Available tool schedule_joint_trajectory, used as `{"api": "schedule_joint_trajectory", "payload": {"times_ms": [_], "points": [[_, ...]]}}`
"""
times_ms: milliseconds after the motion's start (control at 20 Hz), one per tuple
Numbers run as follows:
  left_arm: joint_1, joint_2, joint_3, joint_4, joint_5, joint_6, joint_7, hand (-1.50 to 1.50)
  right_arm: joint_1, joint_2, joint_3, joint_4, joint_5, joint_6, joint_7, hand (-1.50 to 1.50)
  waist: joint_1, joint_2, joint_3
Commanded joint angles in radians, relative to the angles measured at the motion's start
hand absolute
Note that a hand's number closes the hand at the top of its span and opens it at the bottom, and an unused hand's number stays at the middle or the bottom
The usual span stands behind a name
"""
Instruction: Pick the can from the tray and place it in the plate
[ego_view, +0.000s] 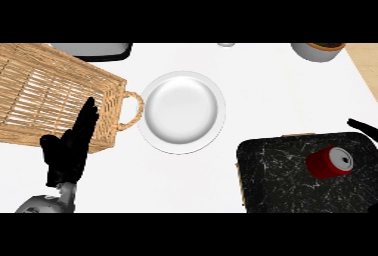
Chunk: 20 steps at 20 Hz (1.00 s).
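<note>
The can (330, 162) is standing upright on the tray (280, 185), in the lower right of the frame, red with its silver top facing up. The tray is dark and marbled, and its right and lower edges are running out of view.

The plate (181, 111) is sitting white and bare at the centre, well apart from the can, its left rim just beside the handle of the basket (52, 95). The basket is filling the upper left, cut off at the left edge.

The left hand (70, 147) is showing at the lower left, fingers straight and pointing up, overlapping the basket's lower right corner. Whether it is touching the basket is hard to tell.

Of the right hand (362, 126) only a thin black sliver is peeking in at the right edge above the tray; its fingers cannot be made out.

Along the top edge, a grey object (92, 49) at upper left, a small thing (226, 44) at centre and a pot (317, 51) at upper right are all cut off.
</note>
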Motion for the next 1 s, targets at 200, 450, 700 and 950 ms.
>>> {"api": "schedule_joint_trajectory", "payload": {"times_ms": [200,450,700,950], "points": [[0.039,-0.042,-0.028,0.079,-0.029,0.013,0.054,0.00,-0.062,0.026,0.043,-0.019,0.022,0.081,0.136,-1.50,0.003,0.012,-0.013],[0.001,-0.077,-0.005,0.178,-0.025,-0.005,0.007,0.00,-0.092,0.086,0.080,0.025,0.073,0.070,0.125,-1.50,-0.006,0.015,-0.013],[-0.009,-0.058,0.010,0.152,-0.035,-0.018,0.044,0.00,-0.103,0.114,0.102,0.091,0.130,0.073,0.081,-1.50,-0.001,0.015,-0.013],[0.052,-0.072,0.003,0.091,-0.043,-0.010,0.043,0.00,-0.088,0.120,0.060,0.099,0.111,0.087,0.064,-1.50,-0.006,0.010,-0.013]]}}
